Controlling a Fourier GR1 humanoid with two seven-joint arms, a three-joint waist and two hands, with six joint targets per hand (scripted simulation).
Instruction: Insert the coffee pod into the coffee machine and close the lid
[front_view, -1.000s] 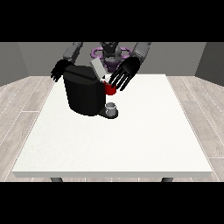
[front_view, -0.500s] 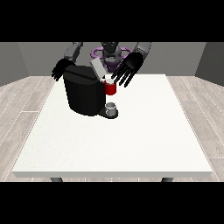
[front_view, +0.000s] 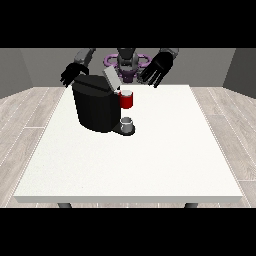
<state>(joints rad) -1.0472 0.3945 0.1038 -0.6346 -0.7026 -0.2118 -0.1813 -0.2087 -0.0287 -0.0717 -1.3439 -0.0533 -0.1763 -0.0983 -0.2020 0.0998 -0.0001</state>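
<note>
A boxy matte-black coffee machine sits on a smooth white table, with a red thing at the machine and a small grey thing at its base. At two o'clock, the hand at the view's right hangs with fingers spread wide; at eleven o'clock, the hand at the view's left has relaxed fingers.

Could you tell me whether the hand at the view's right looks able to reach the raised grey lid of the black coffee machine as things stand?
Probably yes. That hand is open, holds nothing, and hangs above the white table beside the raised grey lid of the black coffee machine, with nothing visible between them.
</note>
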